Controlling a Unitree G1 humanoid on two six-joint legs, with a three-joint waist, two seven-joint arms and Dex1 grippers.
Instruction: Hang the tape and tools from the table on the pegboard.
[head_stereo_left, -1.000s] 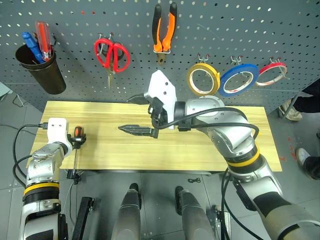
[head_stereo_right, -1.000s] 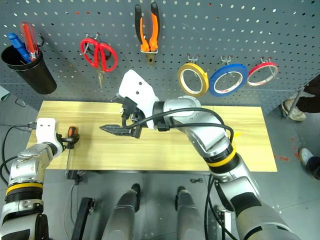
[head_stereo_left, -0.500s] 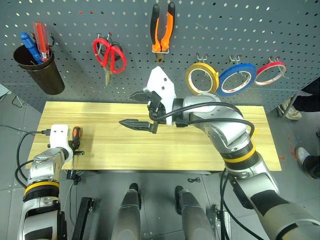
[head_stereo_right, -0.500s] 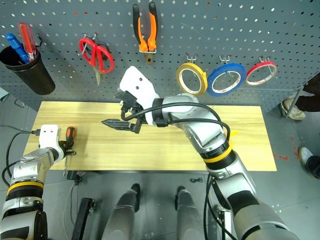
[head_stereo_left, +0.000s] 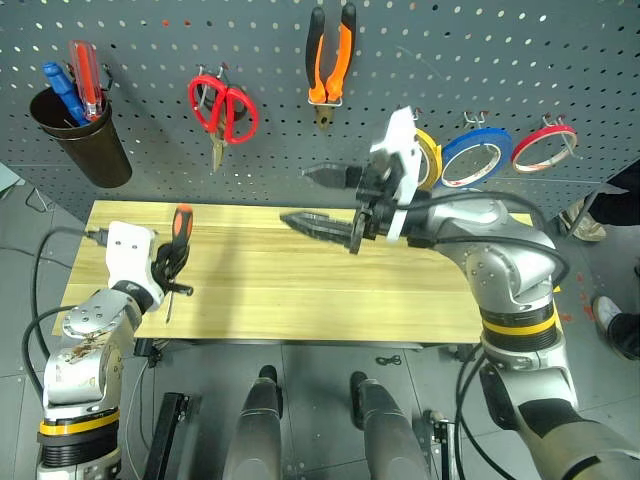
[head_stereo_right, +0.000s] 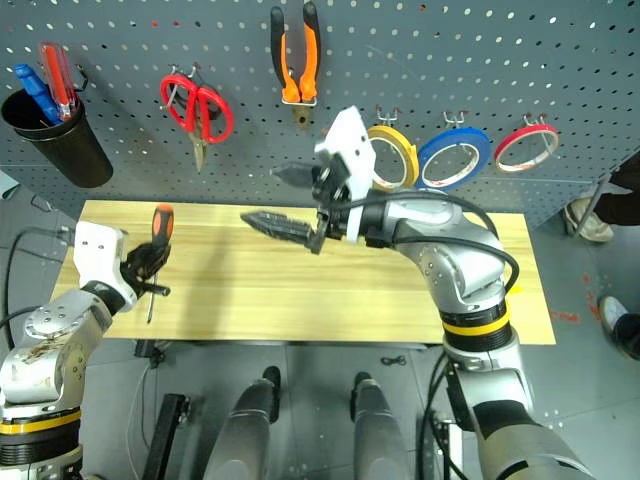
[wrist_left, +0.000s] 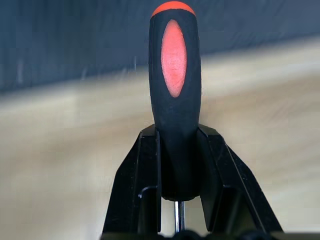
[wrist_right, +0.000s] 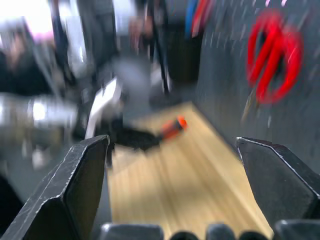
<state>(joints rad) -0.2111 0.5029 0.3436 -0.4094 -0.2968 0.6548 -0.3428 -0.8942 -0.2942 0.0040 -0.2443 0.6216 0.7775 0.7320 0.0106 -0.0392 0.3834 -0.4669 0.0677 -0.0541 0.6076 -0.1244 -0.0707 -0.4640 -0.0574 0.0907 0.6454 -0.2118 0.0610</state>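
Black fingers of my left gripper (wrist_left: 180, 165) are clamped on the screwdriver (head_stereo_left: 177, 240), pinching the lower end of its orange-and-black handle from both sides. In the left wrist view I see the handle standing up between the two fingers (wrist_left: 145, 170), its orange cap on top, and a bit of metal shaft showing below the grip. From the head camera, the screwdriver is held above the left end of the table (head_stereo_left: 300, 290), handle up and shaft pointing down, with the tip hanging at the table's front edge.

My right gripper (head_stereo_left: 325, 200) is spread wide with nothing in it. Its two dark fingers (head_stereo_left: 318, 225) point toward my left, over the middle of the table and in front of the pegboard (head_stereo_left: 150, 160). The right wrist view looks between those spread fingers along the tabletop, though the far end is blurred.

On the pegboard, the pliers (head_stereo_left: 330, 60) hang top centre with their handles up. The scissors (head_stereo_left: 223, 108) with red handles hang to the left of the pliers, blades down. To the right, three rolls hang on hooks in a row: a yellow roll (head_stereo_right: 392, 157) partly behind my right wrist, then the tape (head_stereo_left: 476, 157), blue, then a red roll (head_stereo_left: 545, 146). At the far left of the board a dark cup (head_stereo_left: 80, 135) holds a blue and a red screwdriver (head_stereo_left: 85, 75). A person's shoe (head_stereo_left: 610, 322) shows at the right edge on the floor.
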